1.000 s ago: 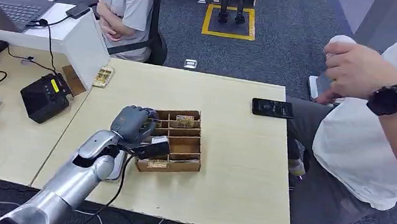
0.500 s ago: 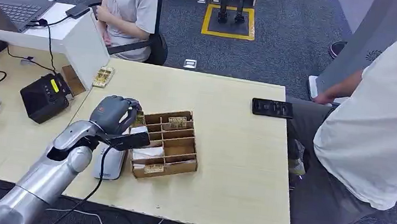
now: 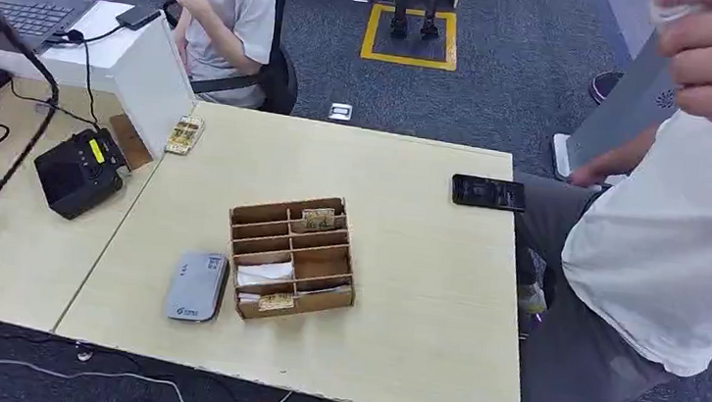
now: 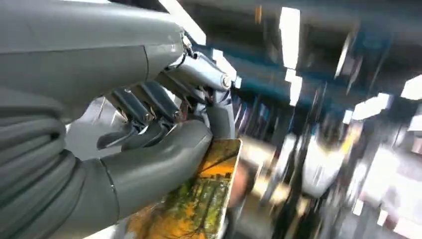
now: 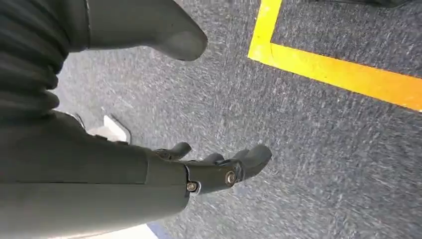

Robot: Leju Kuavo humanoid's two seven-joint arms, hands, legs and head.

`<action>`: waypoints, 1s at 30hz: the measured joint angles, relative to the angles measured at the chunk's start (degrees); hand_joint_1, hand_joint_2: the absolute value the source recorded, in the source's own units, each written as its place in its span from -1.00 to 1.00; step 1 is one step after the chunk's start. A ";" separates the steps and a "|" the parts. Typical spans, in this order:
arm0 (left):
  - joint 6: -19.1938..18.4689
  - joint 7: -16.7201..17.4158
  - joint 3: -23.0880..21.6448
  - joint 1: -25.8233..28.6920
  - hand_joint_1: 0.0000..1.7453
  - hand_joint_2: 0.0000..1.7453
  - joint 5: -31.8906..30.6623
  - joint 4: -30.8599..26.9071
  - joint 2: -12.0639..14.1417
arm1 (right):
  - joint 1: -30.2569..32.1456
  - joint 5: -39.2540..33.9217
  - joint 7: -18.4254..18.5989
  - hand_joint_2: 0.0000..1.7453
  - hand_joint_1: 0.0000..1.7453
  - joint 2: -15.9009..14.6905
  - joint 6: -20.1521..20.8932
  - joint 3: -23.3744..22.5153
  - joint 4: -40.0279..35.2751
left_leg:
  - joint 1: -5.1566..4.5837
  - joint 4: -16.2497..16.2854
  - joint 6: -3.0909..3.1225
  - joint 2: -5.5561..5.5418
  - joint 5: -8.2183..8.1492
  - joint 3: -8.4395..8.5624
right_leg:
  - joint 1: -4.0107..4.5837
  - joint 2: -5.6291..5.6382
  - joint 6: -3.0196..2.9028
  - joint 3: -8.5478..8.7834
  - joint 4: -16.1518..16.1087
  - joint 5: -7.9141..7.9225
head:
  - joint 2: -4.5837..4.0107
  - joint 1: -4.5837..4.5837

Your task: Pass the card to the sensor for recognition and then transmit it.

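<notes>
1. We hold the card (image 4: 199, 199) in our left hand (image 4: 149, 149), thumb and fingers clamped on its edge, raised far left of the table (image 3: 402, 294).
2. It looks thin, light, stiff and glossy; we judge edge pinching safest.
3. Our right hand (image 5: 199, 169) hangs with fingers apart.
4. The grey sensor (image 3: 196, 287) lies near-left, beside the box (image 3: 293, 254).

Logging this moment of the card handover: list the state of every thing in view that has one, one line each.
Left hand: grips the card between thumb and fingers.
Yellow-green picture card: held, off the table.
Right hand: holds nothing, fingers apart, above grey carpet.
Brown wooden divided box: upright on the table, cards in some compartments.
Grey flat sensor pad: flat beside the box, nothing on it.
Black phone: flat, screen dark.
</notes>
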 joint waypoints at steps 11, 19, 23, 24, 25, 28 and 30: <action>11.76 -3.27 0.02 3.71 1.00 1.00 -14.53 1.63 1.40 | -0.25 0.79 -0.15 1.00 -1.00 0.00 0.52 -0.04 0.00 | -0.05 -0.02 0.06 -0.02 0.09 0.11 | -0.04 -0.06 0.01 0.07 0.03 0.02 | 0.00 0.00; 24.67 -1.83 6.59 13.24 1.00 1.00 -47.01 16.03 -6.26 | -0.48 0.92 -0.07 1.00 -1.00 -0.07 1.33 1.66 0.02 | -0.06 -0.01 0.08 -0.02 0.16 0.09 | -0.06 -0.04 0.10 0.09 0.03 0.12 | 0.00 0.00; 28.64 -0.63 13.10 15.93 1.00 1.00 -62.02 23.39 -11.08 | -0.77 0.92 0.37 1.00 -1.00 -0.07 1.42 3.10 0.02 | -0.08 0.01 0.08 -0.01 0.16 0.09 | -0.08 -0.04 0.11 0.08 0.02 0.13 | 0.00 0.00; 28.86 -0.78 14.82 16.42 1.00 1.00 -64.09 24.64 -12.26 | -0.82 0.92 0.42 1.00 -1.00 -0.07 1.40 3.26 0.02 | -0.08 0.01 0.08 -0.02 0.16 0.08 | -0.08 -0.04 0.11 0.08 0.01 0.12 | 0.00 0.00; 28.95 -1.13 16.07 16.93 1.00 1.00 -65.28 25.70 -13.24 | -0.87 0.92 0.41 1.00 -1.00 -0.07 1.40 3.34 0.02 | -0.08 0.01 0.08 -0.02 0.16 0.07 | -0.08 -0.04 0.11 0.08 0.01 0.12 | 0.00 0.02; 28.99 -1.46 18.82 17.93 1.00 1.00 -66.53 27.52 -15.12 | -0.85 0.94 0.42 1.00 -1.00 -0.07 1.40 3.54 0.02 | -0.08 0.01 0.09 -0.02 0.15 0.06 | -0.08 -0.04 0.11 0.06 0.00 0.12 | 0.00 0.02; 28.99 -1.72 19.87 18.22 1.00 1.00 -66.88 28.39 -15.91 | -0.86 0.92 0.39 1.00 -1.00 -0.07 1.40 3.56 0.02 | -0.07 0.01 0.09 -0.02 0.15 0.05 | -0.08 -0.04 0.11 0.06 0.00 0.12 | 0.00 0.02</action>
